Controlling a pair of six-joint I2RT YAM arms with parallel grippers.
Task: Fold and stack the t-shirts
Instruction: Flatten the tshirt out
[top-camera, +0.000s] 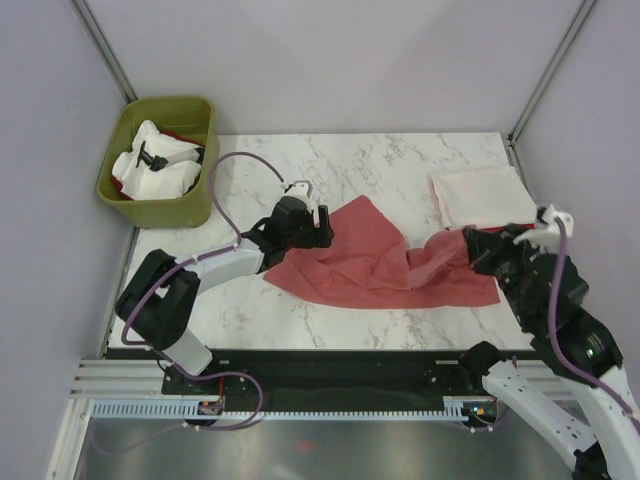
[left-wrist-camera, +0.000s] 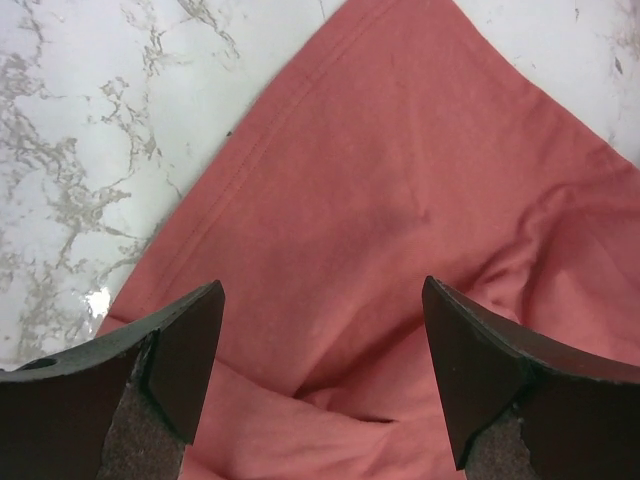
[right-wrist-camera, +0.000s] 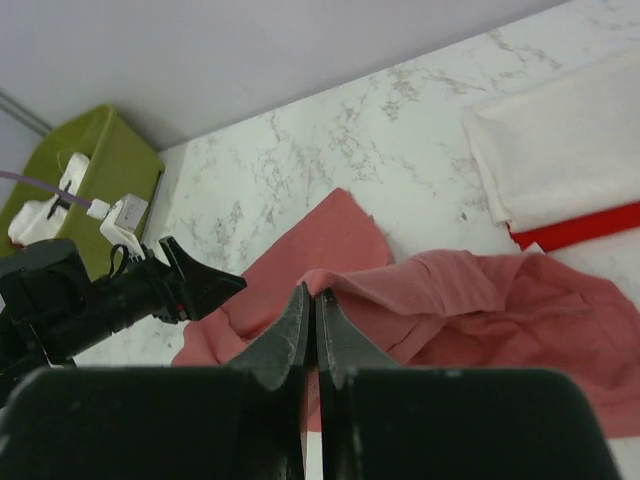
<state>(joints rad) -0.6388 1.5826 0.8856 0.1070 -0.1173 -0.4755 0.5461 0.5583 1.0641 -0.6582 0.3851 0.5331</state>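
Note:
The dusty salmon-red t-shirt (top-camera: 375, 268) lies crumpled in the middle of the marble table. My left gripper (top-camera: 318, 222) is open just above the shirt's upper left part. In the left wrist view my left gripper (left-wrist-camera: 322, 292) has its jaws wide apart over a fold of the salmon-red t-shirt (left-wrist-camera: 400, 180). My right gripper (right-wrist-camera: 312, 297) is shut on a raised fold of the salmon-red t-shirt (right-wrist-camera: 450, 290), which it holds lifted at the right side (top-camera: 470, 243). A folded cream-white t-shirt (top-camera: 480, 195) lies at the back right. A bright red t-shirt (right-wrist-camera: 585, 227) shows as a strip under it.
A green bin (top-camera: 190, 205) stands off the table's back left corner, holding white cloths (top-camera: 160, 170) and a bit of red cloth. Grey walls and metal posts close in the back and sides. Purple cables loop from the left arm over the table's left part.

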